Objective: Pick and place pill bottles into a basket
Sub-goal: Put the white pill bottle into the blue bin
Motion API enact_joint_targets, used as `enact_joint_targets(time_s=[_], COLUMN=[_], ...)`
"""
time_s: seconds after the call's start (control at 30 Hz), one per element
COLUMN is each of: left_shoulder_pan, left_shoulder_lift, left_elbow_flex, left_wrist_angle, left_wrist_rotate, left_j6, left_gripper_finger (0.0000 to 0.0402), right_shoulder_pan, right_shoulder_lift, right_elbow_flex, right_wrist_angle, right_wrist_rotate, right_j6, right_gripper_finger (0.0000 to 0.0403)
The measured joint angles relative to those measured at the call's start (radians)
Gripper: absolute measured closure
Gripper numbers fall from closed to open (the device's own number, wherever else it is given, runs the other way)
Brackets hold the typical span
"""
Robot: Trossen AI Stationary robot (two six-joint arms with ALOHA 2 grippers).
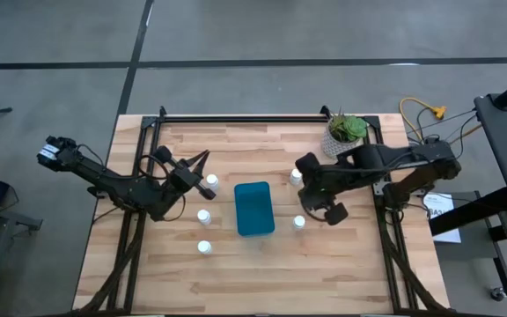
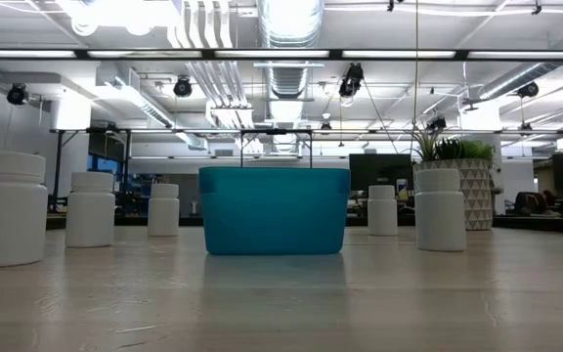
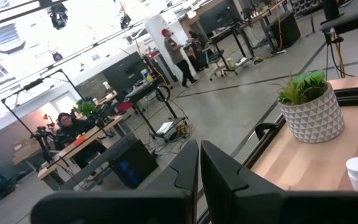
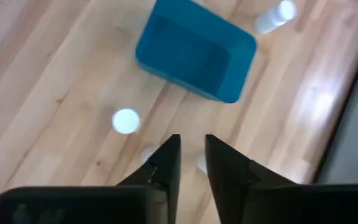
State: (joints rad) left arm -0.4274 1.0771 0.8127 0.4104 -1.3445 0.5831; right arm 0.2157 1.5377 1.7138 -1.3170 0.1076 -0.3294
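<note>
The teal basket (image 1: pixel 253 209) stands on the table's middle, its open top up; it also shows in the low view (image 2: pixel 274 209) and in the right wrist view (image 4: pixel 194 53). Three white pill bottles (image 1: pixel 204 215) stand upright left of it and two (image 1: pixel 299 222) right of it. My left gripper (image 1: pixel 202 160) hangs shut and empty above the far-left bottle (image 1: pixel 211 180), its fingers (image 3: pixel 188 168) tipped up toward the far edge. My right gripper (image 1: pixel 328 214) hangs above the table beside the near-right bottle (image 4: pixel 126 120), pointing down, its fingers a narrow gap apart with nothing between them.
A white pot with a green plant (image 1: pixel 345 134) stands at the far right of the table, near a bottle (image 1: pixel 296 176). Dark frame rails (image 1: pixel 262 117) run along the far edge and both sides. Bare wood lies in front of the basket.
</note>
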Motion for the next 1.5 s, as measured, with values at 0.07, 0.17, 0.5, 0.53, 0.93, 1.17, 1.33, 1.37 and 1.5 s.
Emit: enact_joint_targets(time_s=[0.07, 0.17, 0.5, 0.53, 0.93, 1.17, 1.33, 1.37, 1.5], left_shoulder_pan=[0.000, 0.000, 0.000, 0.000, 0.000, 0.000, 0.000, 0.000, 0.000], left_shoulder_lift=[0.000, 0.000, 0.000, 0.000, 0.000, -0.001, -0.001, -0.001, -0.001], left_elbow_flex=[0.000, 0.000, 0.000, 0.000, 0.000, -0.002, -0.002, -0.002, -0.002], left_wrist_angle=[0.000, 0.000, 0.000, 0.000, 0.000, 0.000, 0.000, 0.000, 0.000], left_wrist_rotate=[0.000, 0.000, 0.001, 0.001, 0.001, 0.001, 0.002, 0.002, 0.002], left_j6=[0.000, 0.000, 0.008, 0.008, 0.008, 0.008, 0.008, 0.008, 0.008], left_gripper_finger=[0.0400, 0.0400, 0.0400, 0.0400, 0.0400, 0.0400, 0.0400, 0.0400, 0.0400], right_shoulder_pan=[0.000, 0.000, 0.000, 0.000, 0.000, 0.000, 0.000, 0.000, 0.000], right_shoulder_lift=[0.019, 0.052, 0.128, 0.132, 0.136, 0.133, 0.133, 0.133, 0.133], right_elbow_flex=[0.000, -0.001, -0.008, -0.012, -0.158, -0.266, -0.352, -0.368, -0.424], right_wrist_angle=[-0.005, -0.020, -0.037, -0.038, 0.044, 0.142, 0.221, 0.235, 0.297], right_wrist_rotate=[-0.009, -0.012, -0.085, -0.085, -0.117, -0.144, -0.146, -0.146, -0.145], right_j6=[0.006, 0.008, 0.008, 0.008, 0.001, -0.019, -0.022, -0.023, -0.039], right_gripper_finger=[0.0308, 0.0281, 0.0209, 0.0203, 0.0177, 0.0177, 0.0177, 0.0177, 0.0177])
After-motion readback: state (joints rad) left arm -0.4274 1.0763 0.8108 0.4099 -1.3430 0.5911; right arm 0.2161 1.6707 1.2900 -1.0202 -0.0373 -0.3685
